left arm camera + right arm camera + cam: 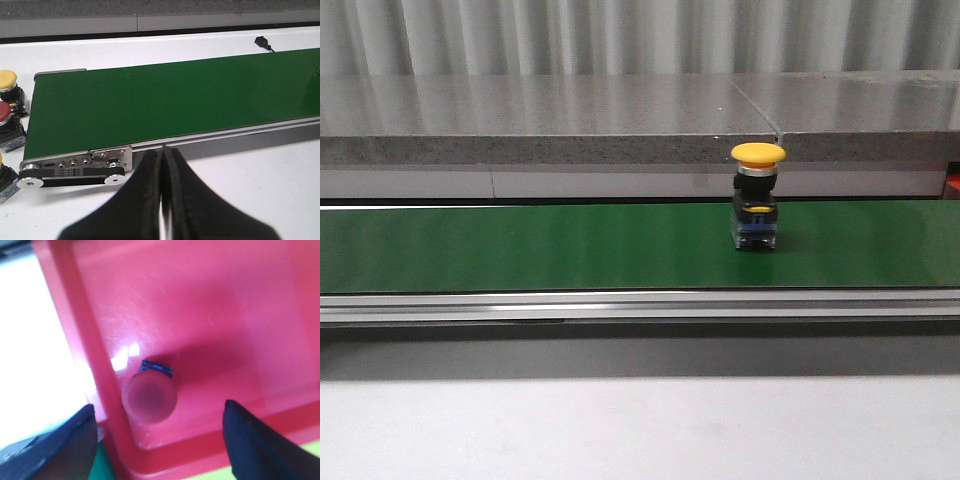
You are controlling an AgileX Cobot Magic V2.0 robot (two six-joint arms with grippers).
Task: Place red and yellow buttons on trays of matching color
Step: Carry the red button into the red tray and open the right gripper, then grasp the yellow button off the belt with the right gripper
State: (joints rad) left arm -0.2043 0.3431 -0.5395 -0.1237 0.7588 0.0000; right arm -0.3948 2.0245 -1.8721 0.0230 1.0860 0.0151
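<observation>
No brand, label or legible writing shows on anything in these views. The green conveyor belt (570, 245) serves as the landmark: a flat, matte strip with a smooth surface, edged along its near side by a brushed aluminium rail (640, 305). Upright on the belt, toward its right part in the front view, stands a yellow button (757, 196) with a domed mushroom cap, a silvery collar and a blocky black and clear body with a blue base. Behind the belt runs a speckled grey stone-like ledge (550, 125).

In the left wrist view the belt's end shows a metal bracket with screws and a black roller plate (75, 167). Just off that end, on the white table (260, 190), sit more push-buttons: a yellow-capped button (8, 82), a red-capped button (7, 122) just beside it, and part of another at the picture's edge. The left gripper (162, 200) has its black fingers pressed together with nothing between them.

The right gripper (157, 432) hovers over a glossy red plastic tray (225, 305) with a raised rim; its dark fingers (255, 440) are spread wide and hold nothing. Between them, in the tray's corner, stands a red button (149, 397), seen blurred from above, with a round cap and a blue part at its base.
</observation>
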